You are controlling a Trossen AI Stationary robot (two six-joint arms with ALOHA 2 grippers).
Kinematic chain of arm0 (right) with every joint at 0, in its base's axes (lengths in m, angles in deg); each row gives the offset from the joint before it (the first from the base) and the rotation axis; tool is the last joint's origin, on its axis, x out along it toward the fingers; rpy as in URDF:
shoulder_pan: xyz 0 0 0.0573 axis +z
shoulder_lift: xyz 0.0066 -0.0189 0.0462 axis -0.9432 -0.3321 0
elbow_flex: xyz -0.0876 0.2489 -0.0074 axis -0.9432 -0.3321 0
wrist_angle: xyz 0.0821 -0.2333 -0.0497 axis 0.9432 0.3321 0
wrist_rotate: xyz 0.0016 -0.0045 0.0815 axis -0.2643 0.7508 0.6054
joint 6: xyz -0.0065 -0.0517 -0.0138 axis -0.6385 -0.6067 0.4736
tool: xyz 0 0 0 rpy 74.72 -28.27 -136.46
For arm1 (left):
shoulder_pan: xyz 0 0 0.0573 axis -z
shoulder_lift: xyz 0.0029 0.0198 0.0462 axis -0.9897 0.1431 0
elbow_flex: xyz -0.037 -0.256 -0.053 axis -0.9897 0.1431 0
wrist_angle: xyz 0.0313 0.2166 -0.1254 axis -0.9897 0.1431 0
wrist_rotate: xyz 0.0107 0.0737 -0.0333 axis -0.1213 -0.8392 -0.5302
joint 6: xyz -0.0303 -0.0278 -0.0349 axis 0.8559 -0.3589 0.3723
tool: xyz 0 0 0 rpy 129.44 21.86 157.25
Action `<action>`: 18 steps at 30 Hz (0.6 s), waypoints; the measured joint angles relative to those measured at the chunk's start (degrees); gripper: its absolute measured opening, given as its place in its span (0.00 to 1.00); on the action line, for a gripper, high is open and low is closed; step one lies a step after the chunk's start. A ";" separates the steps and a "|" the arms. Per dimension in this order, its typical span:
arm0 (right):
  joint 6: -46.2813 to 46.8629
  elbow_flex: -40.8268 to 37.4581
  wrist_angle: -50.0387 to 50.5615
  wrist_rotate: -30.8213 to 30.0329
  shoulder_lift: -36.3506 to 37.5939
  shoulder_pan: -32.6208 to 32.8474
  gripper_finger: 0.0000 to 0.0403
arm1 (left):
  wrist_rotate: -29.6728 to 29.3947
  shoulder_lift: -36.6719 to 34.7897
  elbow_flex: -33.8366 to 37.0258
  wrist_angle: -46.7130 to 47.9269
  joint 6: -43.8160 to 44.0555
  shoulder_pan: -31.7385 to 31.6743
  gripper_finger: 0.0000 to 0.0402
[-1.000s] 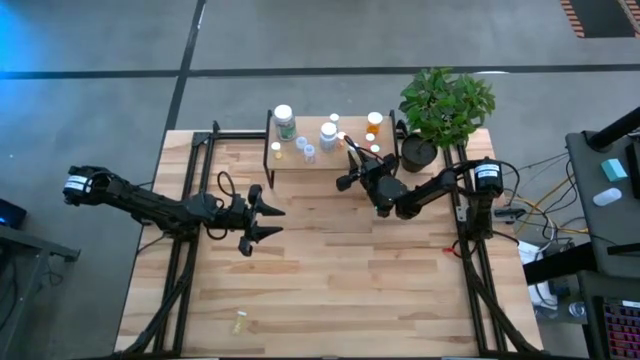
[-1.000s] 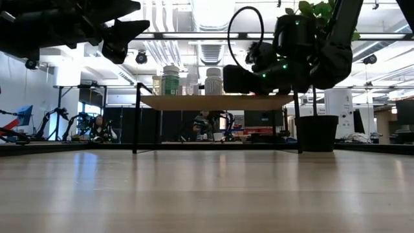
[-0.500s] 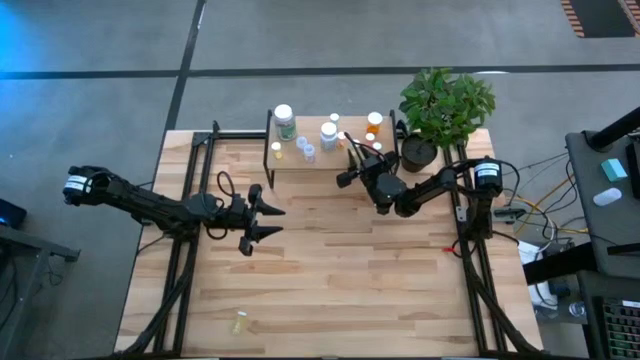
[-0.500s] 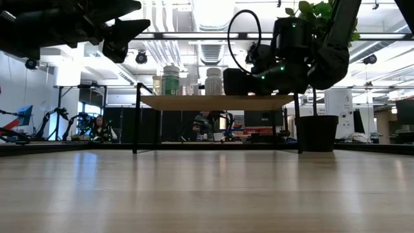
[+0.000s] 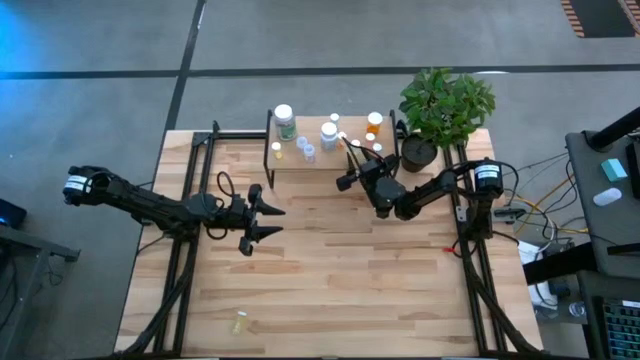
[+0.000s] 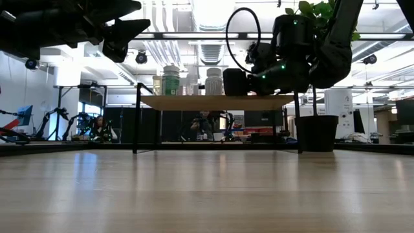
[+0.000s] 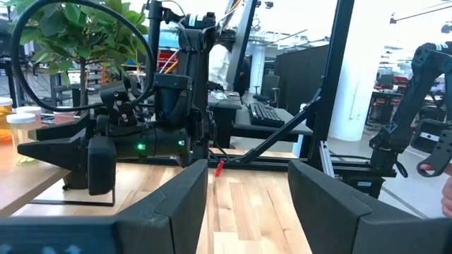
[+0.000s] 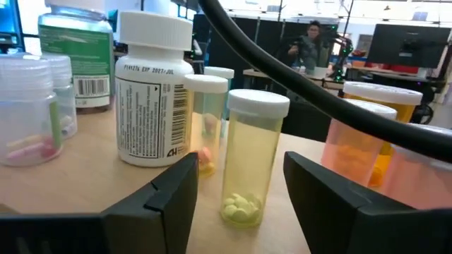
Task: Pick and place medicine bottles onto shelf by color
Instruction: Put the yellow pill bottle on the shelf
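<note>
**Yellow vial stands upright between the right tool's parted fingers**

Medicine bottles are grouped on the low wooden shelf with thin black legs [image 5: 320, 160] at the far edge of the counter [image 5: 320, 270]. In the right wrist view a slim yellow-tinted clear vial with a white cap and pale pills at its bottom [image 8: 251, 156] is seen upright, directly ahead of the right tool [image 5: 347, 146], centred in the gap between its two dark fingers [image 8: 166, 194], which stand apart and touch nothing. Beside the vial a larger white labelled bottle [image 8: 153, 88] and orange-tinted vials [image 8: 360, 141] are set close. The vial's long axis is vertical, so a straight retreat would probably clear it.

One small yellowish bottle [image 5: 239, 322] is left lying on the counter's near part, well apart from the shelf. The left tool [image 5: 268, 222] is nearer to it; it hangs over mid-counter, its fingers parted and empty.
</note>
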 joint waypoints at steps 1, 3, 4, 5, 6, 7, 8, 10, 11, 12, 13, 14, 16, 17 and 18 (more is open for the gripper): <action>-0.17 0.00 0.02 -0.07 0.01 0.24 0.49 | -0.02 0.00 0.00 0.00 0.00 0.00 0.45; -0.13 -0.04 0.23 -0.19 0.07 0.83 0.49 | 0.00 0.00 0.02 0.00 0.00 0.00 0.45; -0.22 -0.07 0.36 -0.27 0.07 1.12 0.49 | 0.00 0.00 0.02 0.00 0.00 0.00 0.45; -0.18 -0.08 0.39 -0.35 0.07 1.44 0.49 | 0.00 0.00 0.02 0.00 0.00 0.00 0.45; -0.16 -0.09 0.41 -0.74 0.07 1.70 0.49 | 0.00 0.00 0.02 0.00 0.00 0.00 0.45; -0.17 -0.10 0.41 -1.41 0.07 1.97 0.49 | 0.00 0.00 0.02 0.00 0.00 0.00 0.45; -0.28 -0.11 0.38 -1.86 0.07 2.20 0.49 | 0.00 0.00 0.02 0.02 0.00 0.00 0.45; -0.69 -0.11 0.35 -2.01 0.12 2.55 0.49 | 0.00 0.00 0.06 0.00 0.00 0.00 0.45; -0.82 -0.11 0.34 -2.04 0.16 2.79 0.49 | 0.00 0.00 0.08 0.02 0.00 0.00 0.45; -0.94 -0.08 0.30 -2.17 0.20 2.95 0.49 | 0.00 0.00 0.10 0.02 0.00 0.00 0.45; -0.98 0.00 0.19 -2.46 0.20 3.11 0.49 | 0.00 0.00 0.12 0.03 0.00 0.00 0.45; -1.07 0.10 0.19 -2.85 0.20 3.29 0.49 | 0.00 0.00 0.13 0.02 0.00 0.00 0.45; -1.61 0.14 0.15 -3.07 0.23 3.57 0.49 | 0.00 0.00 0.13 0.02 0.01 0.00 0.45; -1.70 0.15 0.15 -3.11 0.24 3.67 0.49 | 0.00 0.00 0.13 0.02 0.01 0.00 0.45; -1.73 0.15 0.15 -3.19 0.26 3.75 0.49 | 0.00 0.00 0.13 0.02 0.01 0.00 0.45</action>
